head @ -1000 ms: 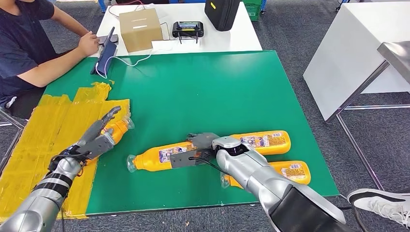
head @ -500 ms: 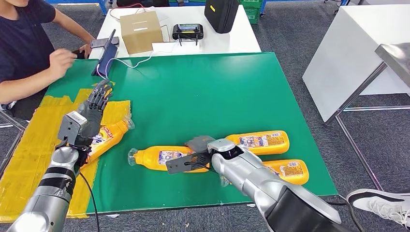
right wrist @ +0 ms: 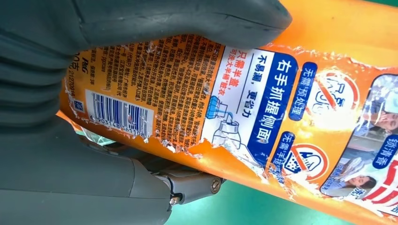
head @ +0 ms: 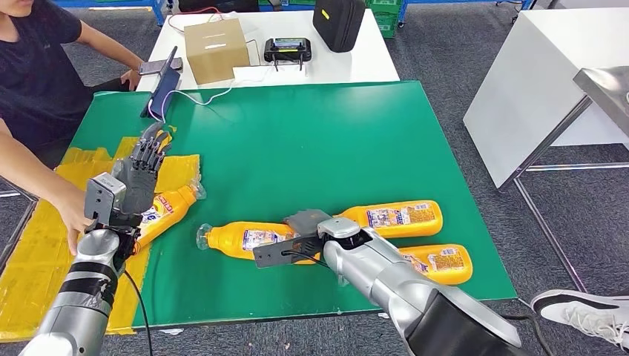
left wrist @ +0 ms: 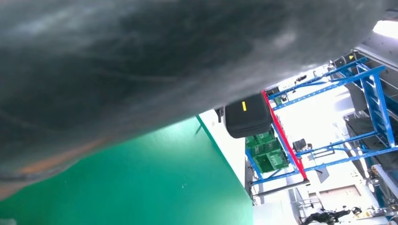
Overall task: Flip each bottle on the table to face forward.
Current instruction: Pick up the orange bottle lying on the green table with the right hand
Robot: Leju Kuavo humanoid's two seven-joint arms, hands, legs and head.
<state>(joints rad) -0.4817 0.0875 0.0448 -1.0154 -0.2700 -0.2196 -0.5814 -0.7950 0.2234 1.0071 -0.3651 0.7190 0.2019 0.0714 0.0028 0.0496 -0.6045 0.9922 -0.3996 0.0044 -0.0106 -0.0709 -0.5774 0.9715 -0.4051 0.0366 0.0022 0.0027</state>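
Note:
Four orange bottles lie on the green mat (head: 311,141). My right hand (head: 297,239) grips the middle bottle (head: 241,239) at its body; up close, thumb and fingers (right wrist: 70,140) clamp that bottle (right wrist: 263,93) with its barcode label facing the camera. Two more bottles lie to the right, the upper right bottle (head: 397,216) and the lower right bottle (head: 441,261), both label up. My left hand (head: 137,178) stands upright with its fingers stretched out, over the base end of the left bottle (head: 169,209). That hand (left wrist: 141,56) is a dark blur in the left wrist view.
A person sits at the far left, one hand (head: 70,215) down on the yellow tape (head: 44,252) beside my left arm. A white table behind holds a cardboard box (head: 215,44), a controller (head: 288,46) and a black case (head: 340,21). Another white table (head: 534,74) stands to the right.
My left hand rose from lying low by the left bottle to standing upright over it. The person's hand came down beside my left arm. The right hand keeps its grip.

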